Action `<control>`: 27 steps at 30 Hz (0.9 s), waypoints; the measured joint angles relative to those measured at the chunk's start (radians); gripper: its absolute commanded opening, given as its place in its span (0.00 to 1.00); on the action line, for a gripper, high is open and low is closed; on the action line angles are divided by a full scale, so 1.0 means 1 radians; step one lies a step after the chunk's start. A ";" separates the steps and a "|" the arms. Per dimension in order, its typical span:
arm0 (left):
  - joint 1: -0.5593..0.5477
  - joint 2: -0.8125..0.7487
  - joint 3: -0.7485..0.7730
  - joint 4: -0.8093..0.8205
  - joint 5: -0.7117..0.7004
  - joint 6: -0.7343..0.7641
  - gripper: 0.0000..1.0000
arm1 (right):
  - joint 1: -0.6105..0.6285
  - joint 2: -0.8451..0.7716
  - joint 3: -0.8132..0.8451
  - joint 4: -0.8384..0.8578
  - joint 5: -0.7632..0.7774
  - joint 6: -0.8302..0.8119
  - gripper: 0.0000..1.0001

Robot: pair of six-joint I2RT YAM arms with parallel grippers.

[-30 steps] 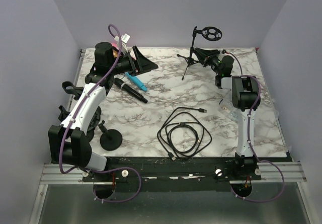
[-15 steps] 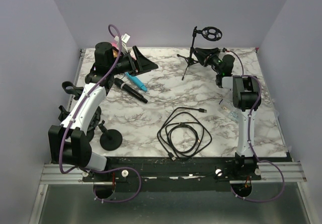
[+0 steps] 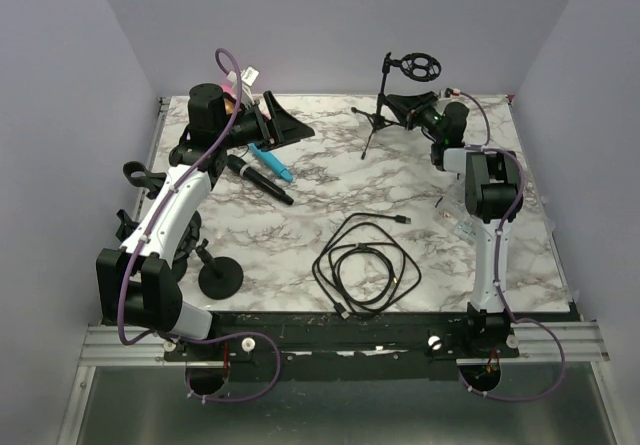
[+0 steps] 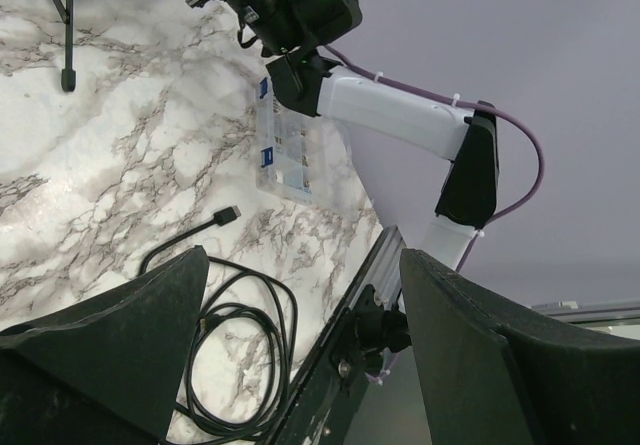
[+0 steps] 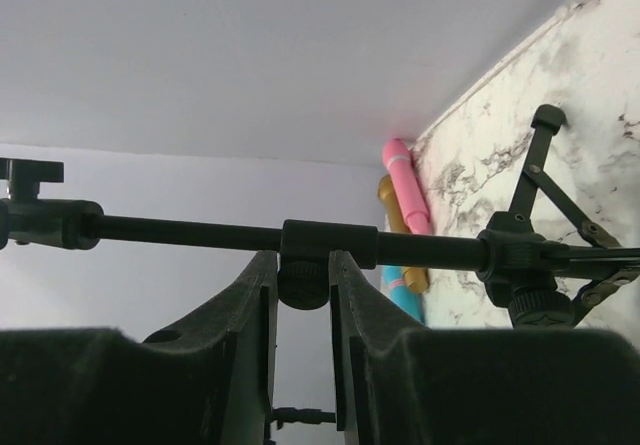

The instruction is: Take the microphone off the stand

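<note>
The black tripod stand (image 3: 381, 105) is at the back of the table, its ring holder (image 3: 418, 64) showing nothing in it. A black microphone (image 3: 258, 180) lies flat on the marble left of centre. My right gripper (image 3: 408, 106) is at the stand's pole. In the right wrist view the right gripper (image 5: 303, 265) is shut on the round knob (image 5: 303, 285) under the pole's collar (image 5: 328, 242). My left gripper (image 3: 288, 125) hangs open above the back left of the table. In the left wrist view the left gripper (image 4: 303, 255) has nothing between its fingers.
A blue microphone (image 3: 272, 162) lies next to the black one. Pink (image 5: 405, 180) and gold (image 5: 395, 215) microphones lie in the back left corner. A coiled black cable (image 3: 365, 265) is front centre, a clear packet (image 3: 455, 220) by the right arm, a round black base (image 3: 220, 278) front left.
The right gripper's jaws loosened briefly and closed again on the stand's knob. Its wrist shifted slightly toward the back wall. The left arm has not moved.
</note>
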 measured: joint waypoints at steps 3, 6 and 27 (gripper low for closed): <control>0.000 0.000 0.000 0.000 0.000 0.000 0.79 | 0.000 -0.031 -0.006 -0.056 0.004 -0.087 0.01; 0.000 0.000 0.000 0.001 0.000 0.000 0.79 | 0.003 -0.075 -0.032 -0.108 0.019 -0.195 0.01; 0.000 0.011 0.000 0.014 0.003 -0.008 0.79 | 0.092 -0.331 -0.201 -0.319 0.276 -0.879 0.36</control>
